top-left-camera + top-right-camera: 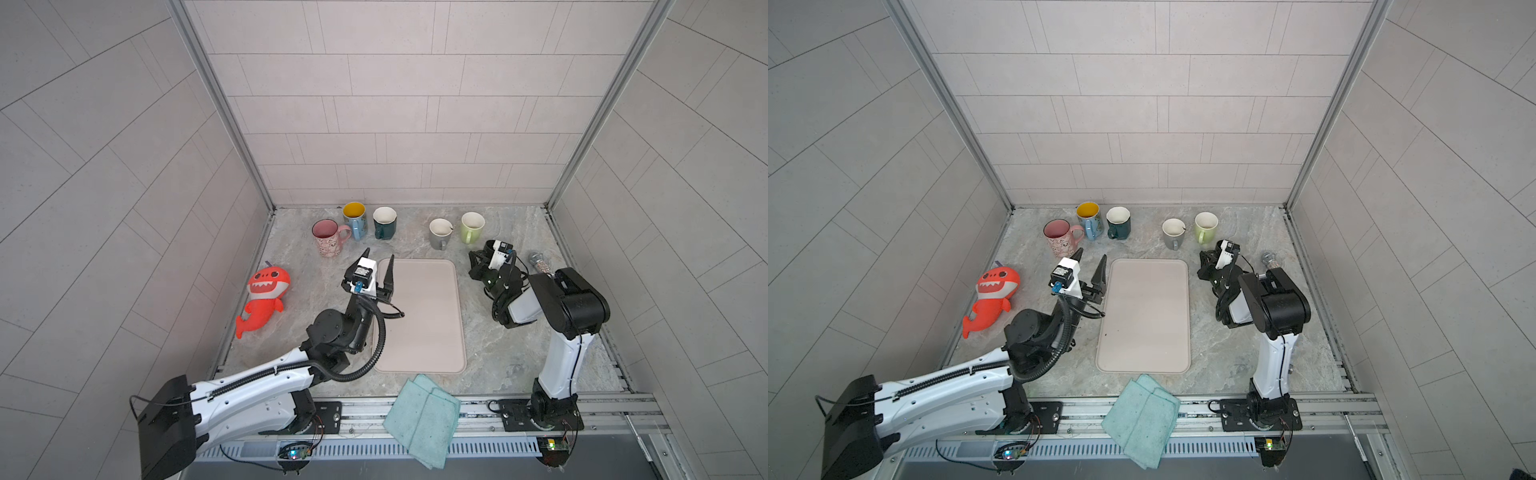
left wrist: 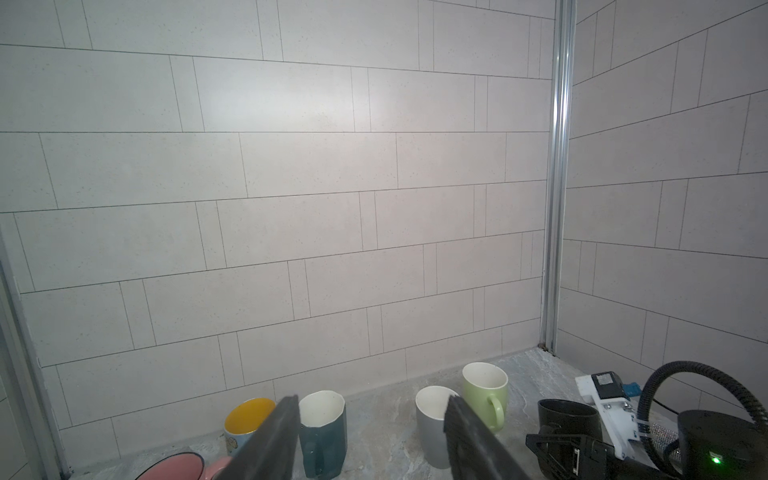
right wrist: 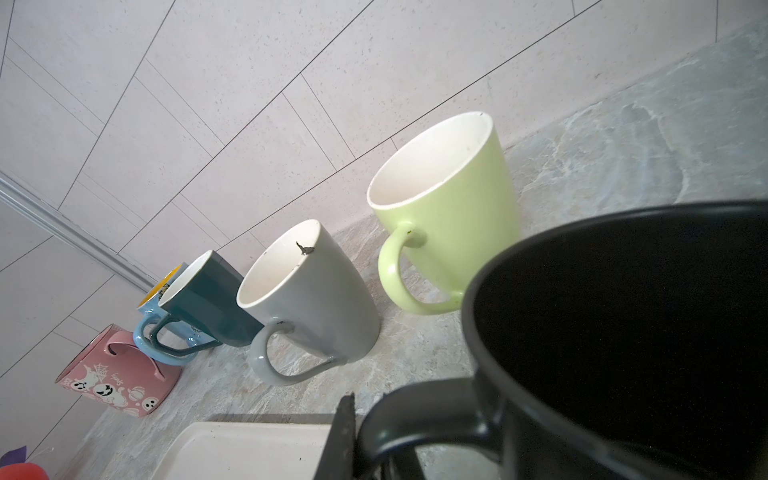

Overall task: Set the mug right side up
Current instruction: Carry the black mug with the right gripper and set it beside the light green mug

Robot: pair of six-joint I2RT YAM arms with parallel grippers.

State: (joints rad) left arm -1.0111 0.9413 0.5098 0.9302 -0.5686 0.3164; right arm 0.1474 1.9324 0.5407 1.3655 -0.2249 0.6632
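Black mug (image 2: 567, 415) upright beside the tray (image 1: 419, 316); right jaws closed, apparently on its handle. Left jaws half open, empty.

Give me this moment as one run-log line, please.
task: mug righting | right gripper: shut on black mug handle, mug mouth-up | left gripper: open, empty, near tray corner

Both top views look down from high up at the table (image 1: 490, 353), while each wrist cam sits lower (only the right one low & close), facing the mugs (image 2: 484, 390) by the back wall (image 2: 291, 208), seen in all 4.
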